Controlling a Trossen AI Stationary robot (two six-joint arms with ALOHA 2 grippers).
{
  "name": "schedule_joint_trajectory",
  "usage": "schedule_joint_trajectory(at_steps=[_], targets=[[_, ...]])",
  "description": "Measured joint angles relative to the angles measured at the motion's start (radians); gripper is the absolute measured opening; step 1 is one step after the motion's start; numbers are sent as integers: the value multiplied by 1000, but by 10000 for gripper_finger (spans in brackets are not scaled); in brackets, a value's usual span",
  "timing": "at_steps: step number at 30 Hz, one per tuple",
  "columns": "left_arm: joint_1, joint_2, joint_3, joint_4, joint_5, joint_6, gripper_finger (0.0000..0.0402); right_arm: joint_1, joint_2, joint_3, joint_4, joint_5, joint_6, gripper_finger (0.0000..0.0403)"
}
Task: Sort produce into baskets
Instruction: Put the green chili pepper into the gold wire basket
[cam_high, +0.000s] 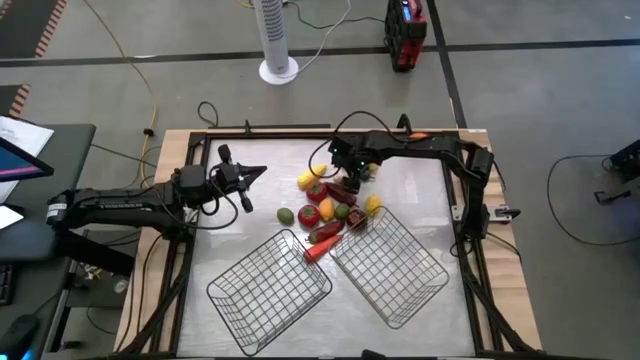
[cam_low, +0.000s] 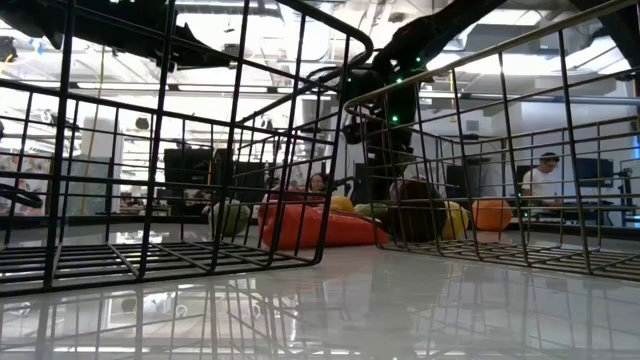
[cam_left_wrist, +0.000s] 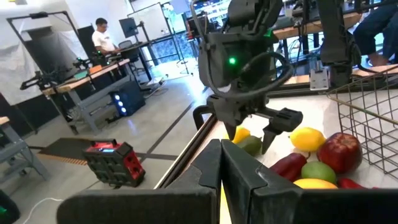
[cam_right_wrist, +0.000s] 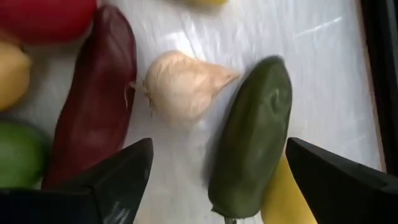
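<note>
Baskets (cam_low: 160, 200) sit nearest you; your right gripper (cam_right_wrist: 214, 180) hangs jaws wide over the green pepper (cam_right_wrist: 252, 143) and garlic (cam_right_wrist: 180, 84), holding nothing. Left gripper (cam_high: 252, 176) waits closed.

Right end effector (cam_left_wrist: 252, 132) open above produce (cam_left_wrist: 311, 162).
</note>
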Motion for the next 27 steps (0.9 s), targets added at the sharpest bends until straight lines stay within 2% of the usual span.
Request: schedule_joint_trajectory(at_steps=[10, 19, 27], targets=[[0, 0, 0, -1, 1, -11, 0, -52, 3, 1, 53, -31, -60, 364], [-1, 0, 0, -17, 4, -12, 0, -57, 136, 1, 40, -35, -59, 337], [-1, 0, 0, -24, 4, -11, 0, -52, 146, 3, 23, -25, -58, 310]])
